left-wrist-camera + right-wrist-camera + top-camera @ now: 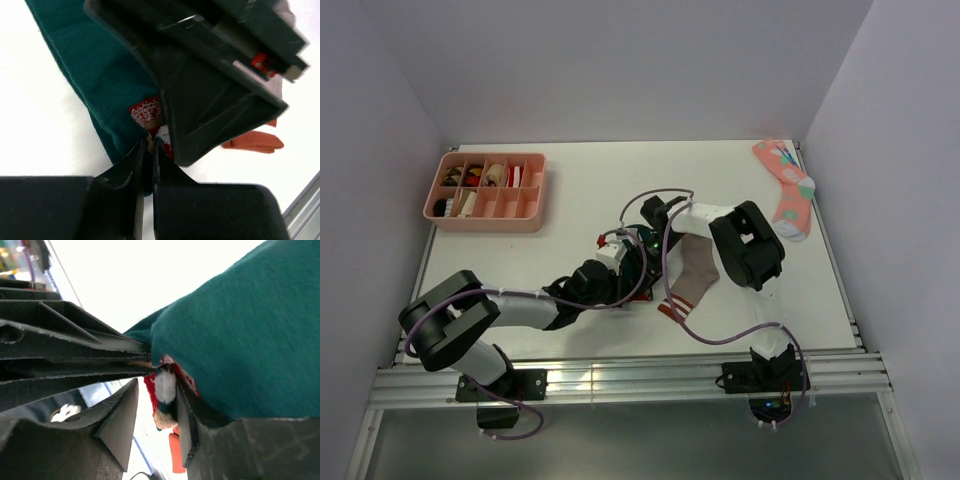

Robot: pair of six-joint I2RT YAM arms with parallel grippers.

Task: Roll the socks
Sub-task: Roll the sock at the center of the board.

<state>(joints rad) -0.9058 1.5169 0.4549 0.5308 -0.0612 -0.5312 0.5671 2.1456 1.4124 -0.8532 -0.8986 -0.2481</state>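
The dark green sock (pixel 95 65) lies mid-table, mostly hidden under both grippers in the top view. Its red-and-white patterned edge (pixel 165 385) is bunched up. My left gripper (pixel 150 144) is shut on that bunched edge, with a bit of tan fabric pinched between its tips. My right gripper (pixel 157 390) is open around the same red-and-white bunch, and its right finger rests against the fabric. The left gripper's fingers (pixel 75 355) come in from the left of that view. The taupe-brown sock (pixel 698 272) lies flat beside the grippers, its striped cuff (pixel 672 306) toward the near edge.
A pink compartment tray (pixel 485 208) with small items stands at the back left. A coral-pink spotted sock (pixel 787 188) lies at the back right by the table's edge. The metal rail (pixel 620 375) runs along the near edge.
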